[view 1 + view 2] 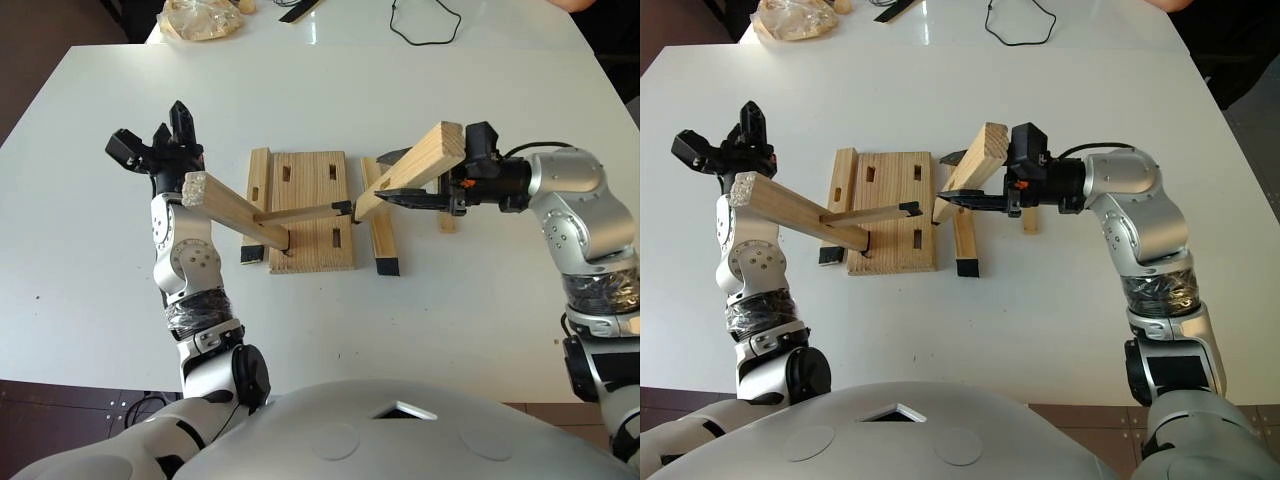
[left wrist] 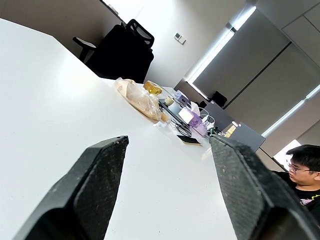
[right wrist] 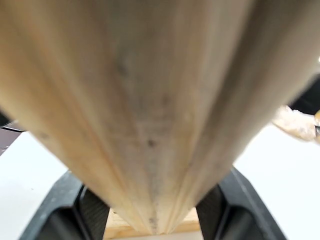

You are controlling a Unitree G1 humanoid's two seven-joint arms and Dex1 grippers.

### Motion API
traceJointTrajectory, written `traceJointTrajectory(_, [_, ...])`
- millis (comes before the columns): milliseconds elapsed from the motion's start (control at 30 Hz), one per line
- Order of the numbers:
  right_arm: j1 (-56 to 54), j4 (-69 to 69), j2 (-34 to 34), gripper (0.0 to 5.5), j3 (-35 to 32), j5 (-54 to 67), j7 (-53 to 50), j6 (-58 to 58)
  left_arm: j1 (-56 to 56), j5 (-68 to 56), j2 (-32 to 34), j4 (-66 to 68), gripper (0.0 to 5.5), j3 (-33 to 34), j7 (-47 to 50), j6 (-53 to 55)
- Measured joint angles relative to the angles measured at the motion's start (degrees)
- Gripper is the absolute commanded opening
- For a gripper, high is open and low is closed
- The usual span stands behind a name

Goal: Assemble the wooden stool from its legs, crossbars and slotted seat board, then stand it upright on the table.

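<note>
White table (image 1: 100,250): slotted seat board (image 1: 312,215) lies flat near centre. One leg (image 1: 235,208) rests w/ its lower end on board's near-left part and leans up toward table's left edge; a crossbar (image 1: 305,212) runs from it to the right. L gripper (image 2: 167,142) is spread wide, empty, raised over table's left half. R gripper (image 1: 962,178) is pinching a second leg (image 1: 425,160), tilted, low end by board's right edge, near crossbar tip; contact unclear. Two spare legs lie flat, left one (image 1: 258,180) and right one (image 1: 382,240) flanking board. Bag (image 1: 203,18) and cable (image 1: 425,25) sit at far edge.
</note>
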Motion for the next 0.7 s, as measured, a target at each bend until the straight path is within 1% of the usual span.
traceJointTrajectory(133, [0.0,0.9,1.7,2.04,0.3,1.3,-0.1,0.7,0.1,0.0,0.0,0.5,3.02,0.1,0.2,-1.0])
traceJointTrajectory(233, [2.0,1.7,3.6,2.04,0.5,1.2,-1.2,0.7,-0.1,0.0,0.0,2.5,3.02,0.0,0.2,-1.9])
traceJointTrajectory(400, [3.6,2.9,4.0,2.04,0.7,1.3,-1.1,0.9,-0.3,0.0,-0.3,3.4,3.02,-0.4,0.2,-2.5])
traceJointTrajectory(567, [3.7,5.1,6.3,2.04,1.4,1.3,-1.3,0.4,-0.4,0.0,-0.3,4.4,3.02,-0.8,0.1,-3.5])
traceJointTrajectory(700, [3.7,5.0,6.3,2.04,1.6,1.2,-1.2,0.3,-0.6,0.0,-0.3,4.6,3.02,-1.1,0.0,-4.1])
